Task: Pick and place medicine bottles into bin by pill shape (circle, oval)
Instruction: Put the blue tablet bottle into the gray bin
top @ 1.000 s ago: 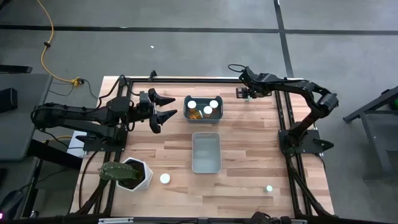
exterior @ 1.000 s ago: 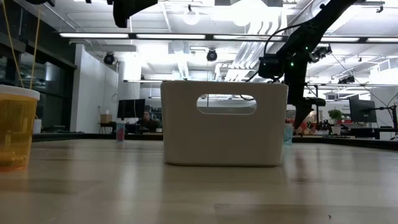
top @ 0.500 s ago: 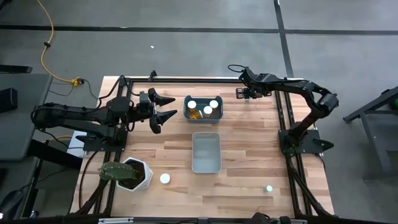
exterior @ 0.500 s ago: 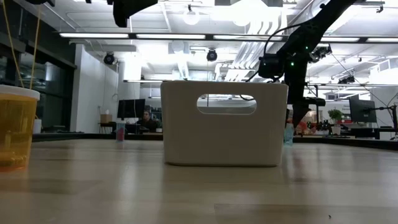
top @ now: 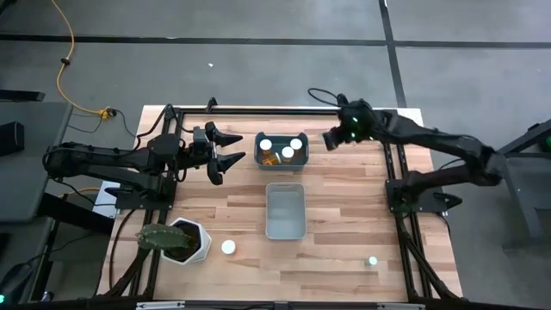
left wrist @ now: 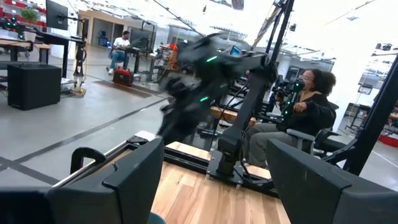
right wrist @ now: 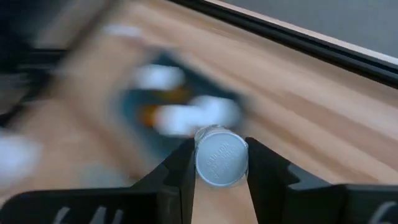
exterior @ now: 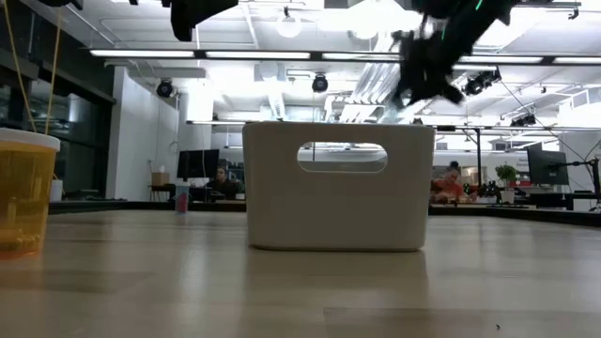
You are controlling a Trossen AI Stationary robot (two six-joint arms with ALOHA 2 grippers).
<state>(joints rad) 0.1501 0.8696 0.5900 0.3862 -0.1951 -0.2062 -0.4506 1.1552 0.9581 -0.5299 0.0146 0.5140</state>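
Since a second ago the right arm has swung up off the far edge of the tabletop [top: 344, 198] and its claw has closed — everything else lies as it did.

Going left to right: the white hexagonal plant pot [top: 182, 242] sits at the near left corner, with one white-capped bottle [top: 228, 247] just beside it. The left claw [top: 225, 153] hangs at the far left, fingers spread wide, holding nothing. Next comes the far bin [top: 281, 151], holding three white-capped bottles [top: 287, 152], and nearer, the grey bin [top: 286, 211]. The right claw [right wrist: 219, 165] is clamped on a small bottle [right wrist: 221, 158], lifted above the tabletop just right of the far bin. A pale-topped bottle [top: 372, 260] stands alone at the near right.
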